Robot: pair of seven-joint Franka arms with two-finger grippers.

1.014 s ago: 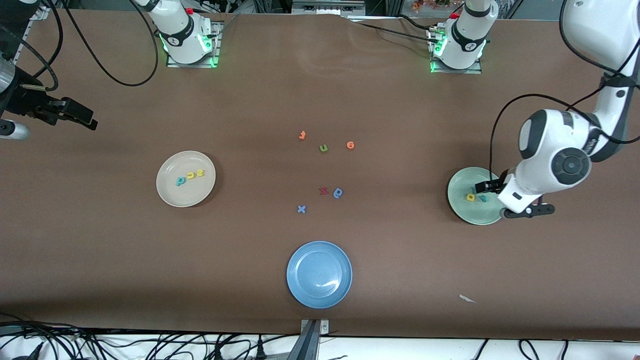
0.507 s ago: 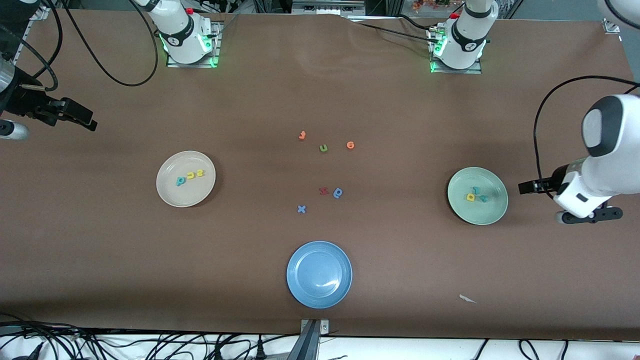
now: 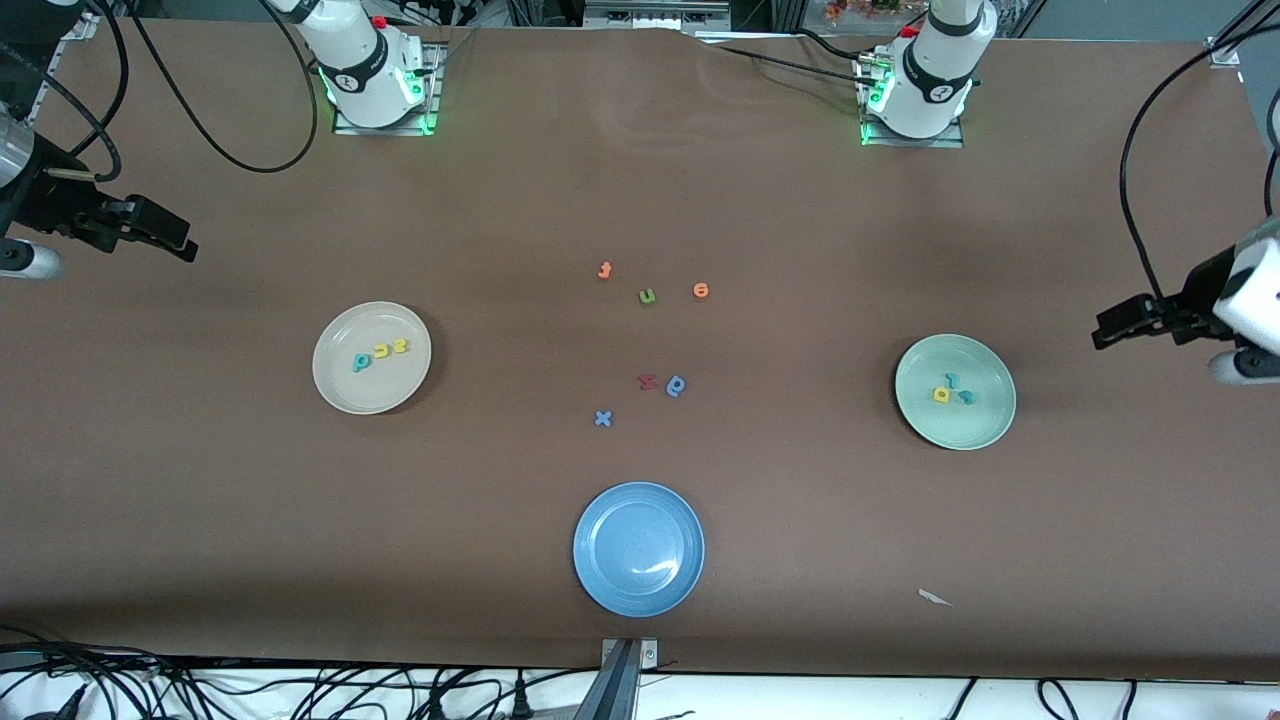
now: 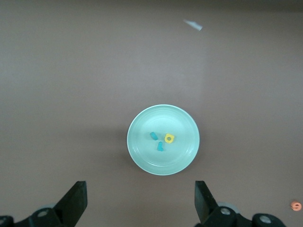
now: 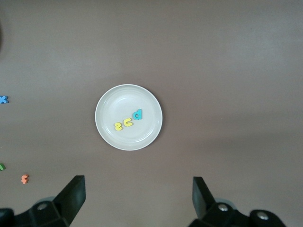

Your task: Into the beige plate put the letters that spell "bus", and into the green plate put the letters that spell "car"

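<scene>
Paper scrap (image 4: pixel 192 24) in left wrist view, orange letter (image 5: pixel 24 178) in right

Brown table (image 3: pixel 200 480) carries three plates, scattered letters.

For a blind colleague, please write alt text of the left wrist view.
The green plate lies on the brown table, holding the letters that spell "car": two teal ones and a yellow one. The open left tool hangs above the table beside the plate, empty.
</scene>
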